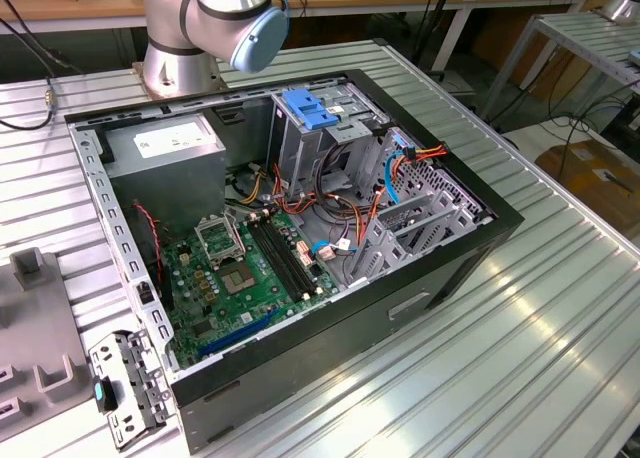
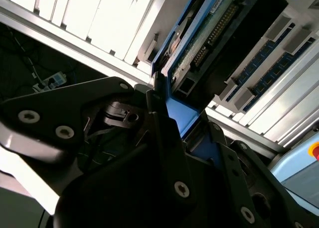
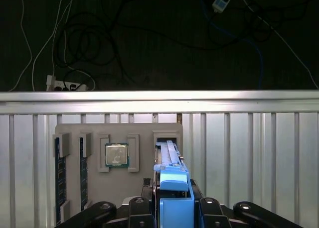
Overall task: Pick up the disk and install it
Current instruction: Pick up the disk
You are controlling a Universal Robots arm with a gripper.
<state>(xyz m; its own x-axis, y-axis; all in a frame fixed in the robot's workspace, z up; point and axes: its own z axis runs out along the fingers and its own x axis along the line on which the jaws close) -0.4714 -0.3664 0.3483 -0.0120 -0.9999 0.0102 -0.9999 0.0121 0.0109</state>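
The tool (image 3: 175, 210) grips the disk (image 3: 168, 151) by its blue frame (image 3: 174, 180), a finger on each side. The disk stands on edge in a slot of the grey tray (image 3: 142, 131). I think lifting it straight and slow stops it snagging.

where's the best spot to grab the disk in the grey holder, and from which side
Probably the blue-framed top edge of the disk, pinched across its two flat faces, coming straight down. It stands on edge in a slot of the grey holder, so only that edge sticks out.
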